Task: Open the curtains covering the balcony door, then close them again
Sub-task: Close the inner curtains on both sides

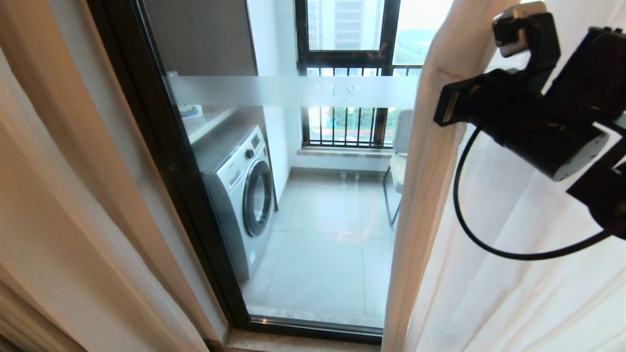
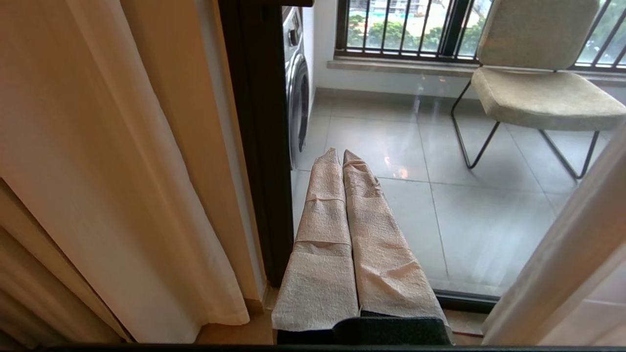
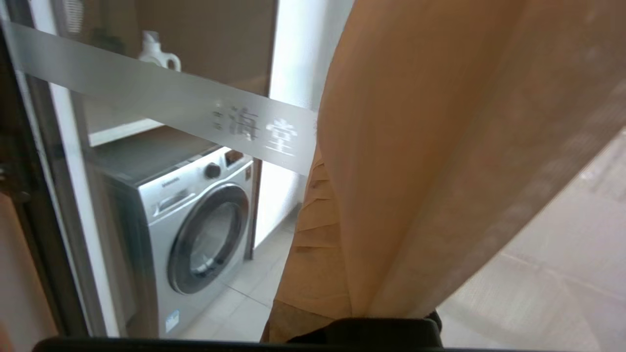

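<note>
Right arm [image 1: 547, 122] fills the upper right of the head frame, closest to the lens, a black cable looping below it. Its right gripper [image 3: 318, 244] is buried in the curtain: in the right wrist frame, tan fabric drapes over the wrapped fingers [image 3: 313, 220] at centre. Jaws closed; cloth is pinched between them.

Curtains [image 1: 73, 195]: beige folds occupy the whole left side of the head frame; a second beige edge with sheer panel [image 1: 513, 269] covers the right side. Gap between them exposes the glass.

Balcony door [image 1: 161, 161]: dark frame runs diagonally from upper left to bottom centre, frosted band [image 1: 293, 91] across the upper middle of the pane.

Through the glass: washing machine [image 1: 244, 190] at centre left, chair [image 1: 398, 161] at centre right, barred window [image 1: 342, 73] at top.

Left gripper [image 2: 341, 154] sits at lower centre of the left wrist frame, paper-wrapped fingers [image 2: 323, 234] pressed together, holding nothing, pointing at the door.
</note>
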{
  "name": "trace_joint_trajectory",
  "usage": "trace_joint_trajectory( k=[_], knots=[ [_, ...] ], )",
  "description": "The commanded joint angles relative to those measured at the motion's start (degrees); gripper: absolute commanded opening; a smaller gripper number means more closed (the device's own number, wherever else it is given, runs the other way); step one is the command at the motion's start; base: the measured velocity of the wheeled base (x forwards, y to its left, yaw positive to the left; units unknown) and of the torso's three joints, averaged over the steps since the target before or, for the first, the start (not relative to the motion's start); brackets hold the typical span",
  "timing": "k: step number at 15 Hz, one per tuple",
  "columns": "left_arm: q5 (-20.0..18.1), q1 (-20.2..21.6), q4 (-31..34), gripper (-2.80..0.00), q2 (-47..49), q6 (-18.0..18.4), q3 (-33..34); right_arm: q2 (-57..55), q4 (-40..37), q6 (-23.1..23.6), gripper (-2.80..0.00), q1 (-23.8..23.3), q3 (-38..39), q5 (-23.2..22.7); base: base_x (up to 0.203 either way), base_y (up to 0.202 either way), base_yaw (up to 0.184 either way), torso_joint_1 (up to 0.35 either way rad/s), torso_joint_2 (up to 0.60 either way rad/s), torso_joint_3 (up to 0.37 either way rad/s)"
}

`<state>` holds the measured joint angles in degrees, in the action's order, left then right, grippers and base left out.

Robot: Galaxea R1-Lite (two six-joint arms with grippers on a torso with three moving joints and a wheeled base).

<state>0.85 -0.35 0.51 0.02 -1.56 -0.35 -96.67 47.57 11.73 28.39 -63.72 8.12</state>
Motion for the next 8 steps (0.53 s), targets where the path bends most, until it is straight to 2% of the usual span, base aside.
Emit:
trace_joint_trajectory(
  k=[1,6,8],
  knots=[
    [0.03,0.00,-0.06,-2.80,-0.02,-0.02,0.00,-4.54,-0.02,0.93,-2.80,3.80,-3.14,1.13,0.000,0.000,0.000,0.000,0.00,0.000],
    [0.03,0.00,0.02,-2.80,-0.02,-0.02,0.00,-5.44,-0.18,1.27,-2.80,5.45,-3.48,1.75,0.000,0.000,0.000,0.000,0.00,0.000],
    [0.03,0.00,0.02,-2.80,-0.02,-0.02,0.00,-5.14,-0.19,1.27,-2.80,5.36,-3.25,4.54,0.000,0.000,0.000,0.000,0.00,0.000]
  ],
)
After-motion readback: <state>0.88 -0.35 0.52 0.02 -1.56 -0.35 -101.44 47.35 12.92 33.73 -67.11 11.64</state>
